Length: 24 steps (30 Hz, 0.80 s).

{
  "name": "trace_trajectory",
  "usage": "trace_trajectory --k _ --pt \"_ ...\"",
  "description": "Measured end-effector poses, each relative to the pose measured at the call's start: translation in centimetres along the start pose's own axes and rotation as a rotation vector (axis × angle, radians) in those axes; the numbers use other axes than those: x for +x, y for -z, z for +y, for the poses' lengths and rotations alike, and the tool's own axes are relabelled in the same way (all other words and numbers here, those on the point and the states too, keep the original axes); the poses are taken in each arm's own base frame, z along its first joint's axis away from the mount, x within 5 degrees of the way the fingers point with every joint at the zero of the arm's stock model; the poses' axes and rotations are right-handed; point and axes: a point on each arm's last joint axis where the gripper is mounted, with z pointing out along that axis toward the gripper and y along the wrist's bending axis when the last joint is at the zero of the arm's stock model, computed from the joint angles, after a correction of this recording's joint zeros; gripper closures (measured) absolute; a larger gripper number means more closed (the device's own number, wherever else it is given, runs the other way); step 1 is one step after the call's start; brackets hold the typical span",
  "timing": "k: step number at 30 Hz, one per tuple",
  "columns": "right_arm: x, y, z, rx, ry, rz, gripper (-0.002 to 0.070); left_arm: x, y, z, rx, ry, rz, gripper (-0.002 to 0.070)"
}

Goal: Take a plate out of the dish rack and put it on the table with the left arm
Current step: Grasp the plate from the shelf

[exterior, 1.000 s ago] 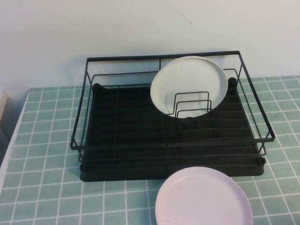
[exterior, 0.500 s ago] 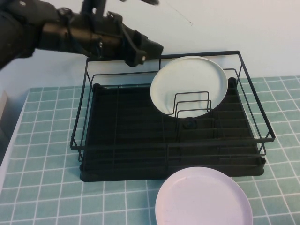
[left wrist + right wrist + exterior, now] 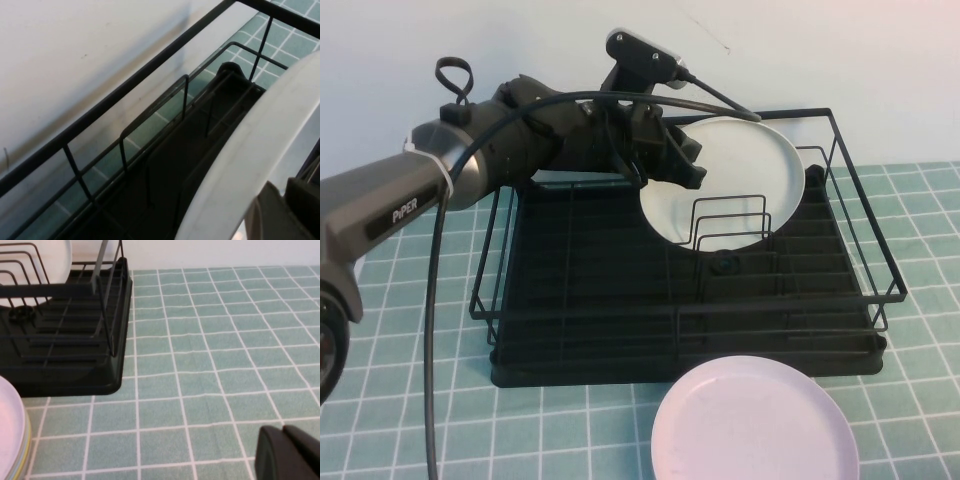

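Note:
The creamy-white plate (image 3: 735, 180) stands on edge in the back right of the black dish rack (image 3: 680, 305), leaning in the upright wire dividers. My left arm reaches in from the left over the rack's back rail. My left gripper (image 3: 688, 165) is at the plate's upper left rim. In the left wrist view the plate's rim (image 3: 250, 145) runs close beside the gripper (image 3: 286, 186), whose fingers are together in front of the plate's face and hold nothing. My right gripper (image 3: 282, 429) is shut and empty, low over the table (image 3: 210, 355) to the right of the rack (image 3: 100, 375).
A pale pink plate (image 3: 755, 425) lies flat on the teal tiled table (image 3: 410, 400) in front of the rack; its edge shows in the right wrist view (image 3: 7, 425). The pale wall stands close behind the rack (image 3: 125, 90). The table's left edge is near the rack.
My left arm came into view from the upper left, passed above the rack's back left corner, and has come down and right to the plate's upper left rim. The plates have not moved.

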Motion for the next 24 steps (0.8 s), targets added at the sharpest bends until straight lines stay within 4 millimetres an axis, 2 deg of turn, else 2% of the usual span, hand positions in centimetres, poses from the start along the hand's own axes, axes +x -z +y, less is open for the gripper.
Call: trace_trajectory --k 2,5,11,15,19,21,24 --pt "0.0 0.0 0.0 0.0 0.0 0.0 0.0678 0.0 0.0 0.1 -0.01 -0.002 -0.005 0.0631" --pt "0.0 0.0 0.0 0.0 0.0 0.0 0.0678 -0.1 0.0 0.1 -0.013 -0.004 -0.006 0.0662" --pt "0.0 0.0 0.0 0.0 0.0 0.0 0.0678 -0.2 0.1 0.0 -0.004 -0.013 -0.002 0.0659" --pt "0.0 0.0 0.0 0.0 0.0 0.0 0.0678 -0.8 0.8 -0.2 -0.001 -0.041 -0.008 0.0558" --pt "0.0 0.0 0.0 0.0 0.0 0.0 0.0678 -1.2 1.3 -0.3 -0.009 -0.056 -0.019 0.0398" --pt "0.0 0.0 0.0 0.0 0.0 0.0 0.0678 -1.5 1.4 -0.1 -0.032 -0.057 -0.034 0.0354" --pt "0.0 0.0 0.0 0.0 0.0 0.0 0.0678 -1.6 1.2 0.4 -0.082 -0.04 -0.06 0.0328"
